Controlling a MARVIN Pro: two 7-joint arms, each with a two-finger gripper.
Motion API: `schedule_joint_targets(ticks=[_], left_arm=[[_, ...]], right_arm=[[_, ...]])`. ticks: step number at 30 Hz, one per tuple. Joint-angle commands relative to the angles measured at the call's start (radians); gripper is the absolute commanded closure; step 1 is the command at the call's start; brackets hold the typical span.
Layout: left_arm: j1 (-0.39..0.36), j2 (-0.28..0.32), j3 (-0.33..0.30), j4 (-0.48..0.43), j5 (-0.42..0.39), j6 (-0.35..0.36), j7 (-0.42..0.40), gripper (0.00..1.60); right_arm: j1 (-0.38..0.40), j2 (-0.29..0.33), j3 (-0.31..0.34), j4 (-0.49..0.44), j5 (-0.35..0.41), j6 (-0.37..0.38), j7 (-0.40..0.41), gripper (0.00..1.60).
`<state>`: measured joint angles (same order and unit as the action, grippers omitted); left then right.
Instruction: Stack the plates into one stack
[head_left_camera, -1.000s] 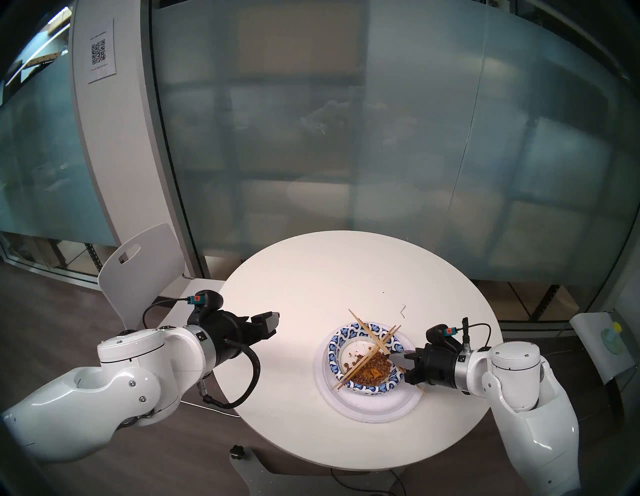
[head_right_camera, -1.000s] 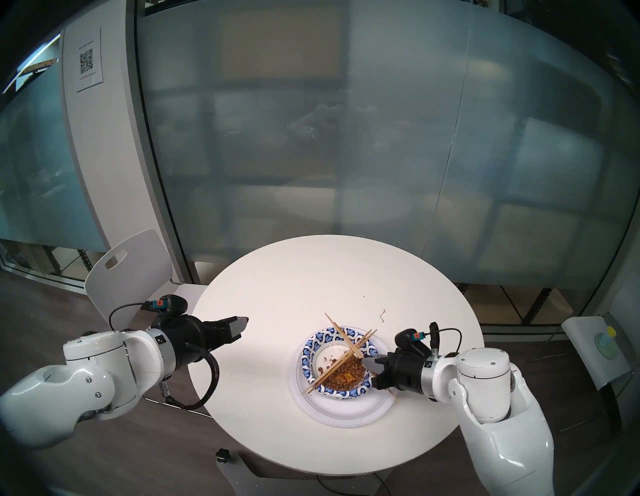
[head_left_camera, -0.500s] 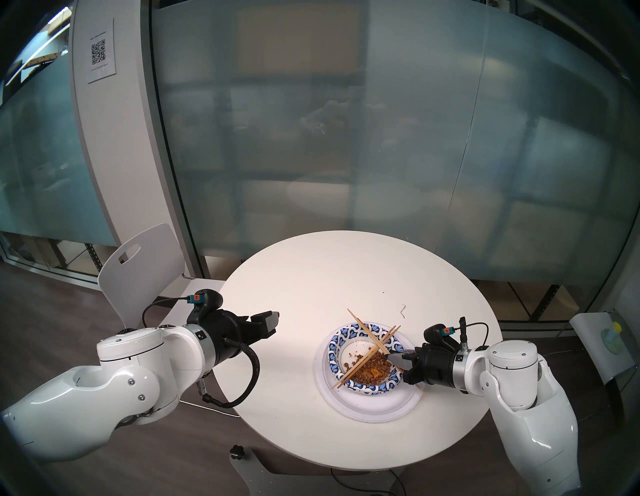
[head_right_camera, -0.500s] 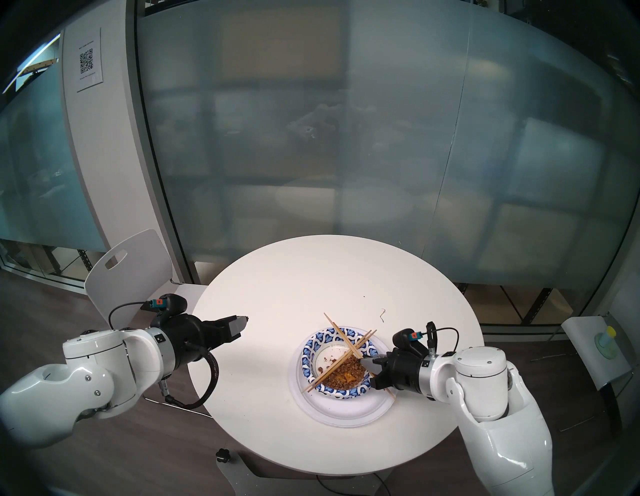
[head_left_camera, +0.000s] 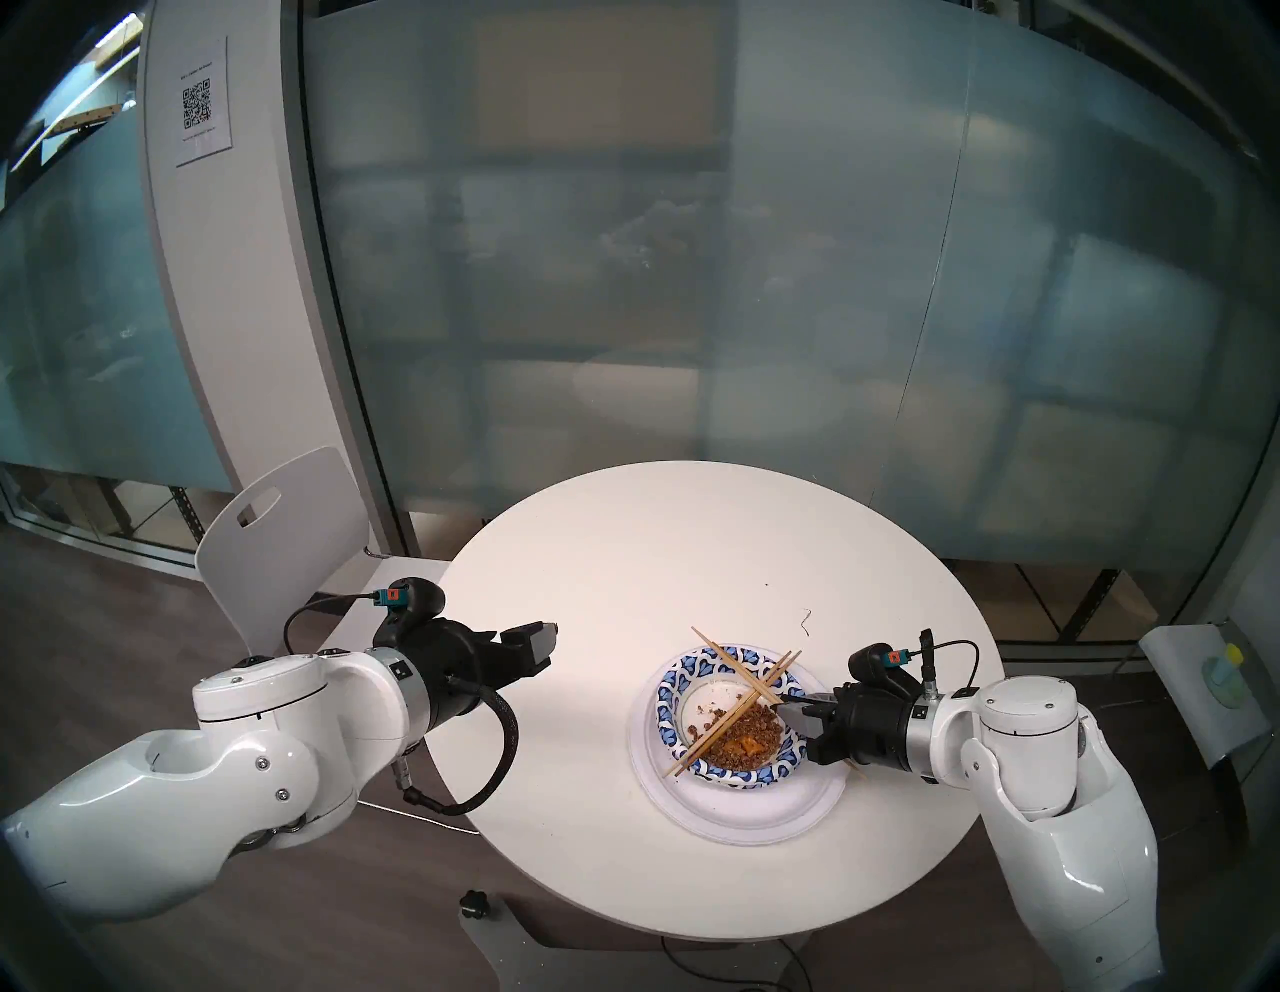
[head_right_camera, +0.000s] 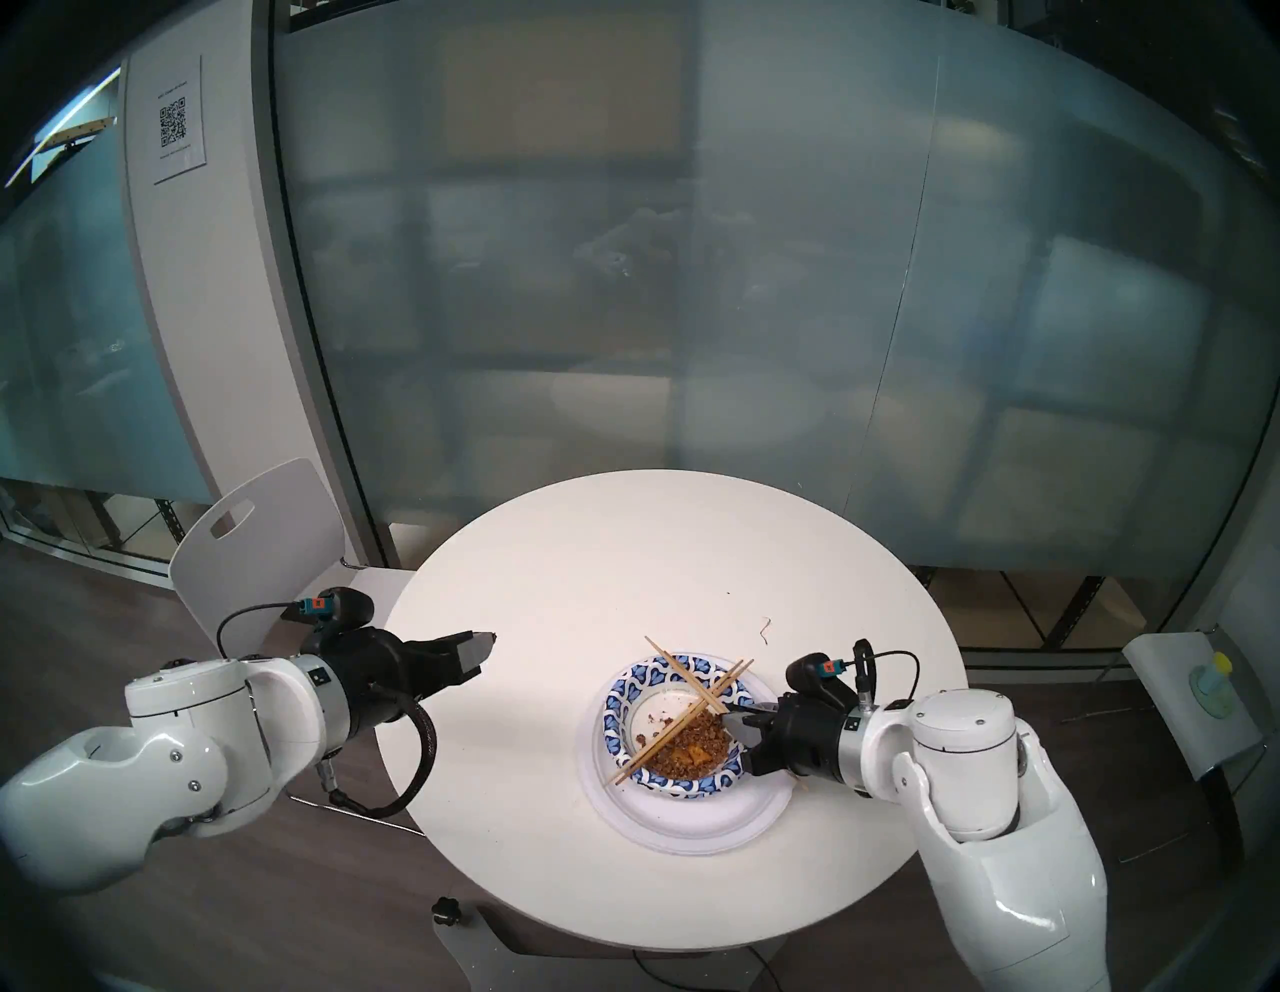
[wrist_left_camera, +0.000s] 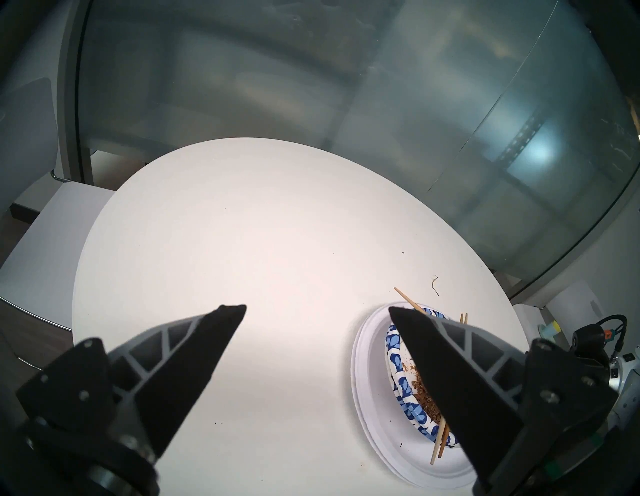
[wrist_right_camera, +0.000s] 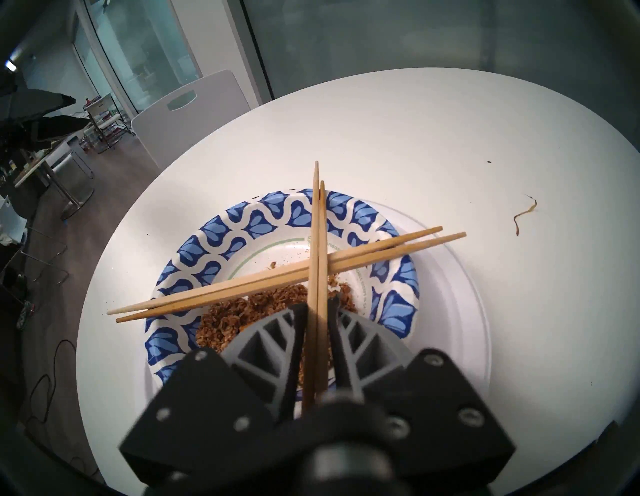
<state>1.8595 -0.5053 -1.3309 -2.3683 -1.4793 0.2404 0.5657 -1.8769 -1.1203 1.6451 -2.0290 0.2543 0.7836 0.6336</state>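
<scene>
The stack sits at the table's front right: wide white plates (head_left_camera: 748, 810) under a blue-patterned bowl (head_left_camera: 675, 682) holding brown food scraps (head_left_camera: 744, 738). Two pairs of chopsticks cross over the bowl. My right gripper (head_left_camera: 789, 706) hovers over the bowl's right rim. In the right wrist view its fingers (wrist_right_camera: 299, 318) flank one chopstick pair (wrist_right_camera: 318, 242) with a thin gap on each side, so it is slightly open. The other pair (wrist_right_camera: 277, 277) lies crosswise beneath. My left gripper (head_left_camera: 547, 641) hangs open and empty over the table's left side (wrist_left_camera: 317, 308).
The round white table (head_left_camera: 623, 589) carries a small noodle scrap (head_left_camera: 807, 620) behind the stack. A white chair (head_left_camera: 291, 533) stands at the far left, a curved glass wall behind. A small stand (head_left_camera: 1205, 693) is off the table's right.
My right gripper's fingers have parted from shut on the chopstick pair. That pair's far end has dropped slightly onto the bowl. The left arm has not moved.
</scene>
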Motion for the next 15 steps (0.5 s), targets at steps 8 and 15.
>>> schedule_joint_targets(ticks=[8, 15], left_arm=[[-0.001, 0.004, -0.016, -0.005, -0.005, -0.009, -0.001, 0.0], [-0.002, 0.006, -0.017, -0.003, -0.009, -0.011, -0.003, 0.0]], right_arm=[[0.021, -0.005, -0.016, -0.013, 0.006, 0.011, 0.004, 0.93], [0.018, -0.007, -0.021, -0.013, 0.006, 0.014, 0.002, 0.92]])
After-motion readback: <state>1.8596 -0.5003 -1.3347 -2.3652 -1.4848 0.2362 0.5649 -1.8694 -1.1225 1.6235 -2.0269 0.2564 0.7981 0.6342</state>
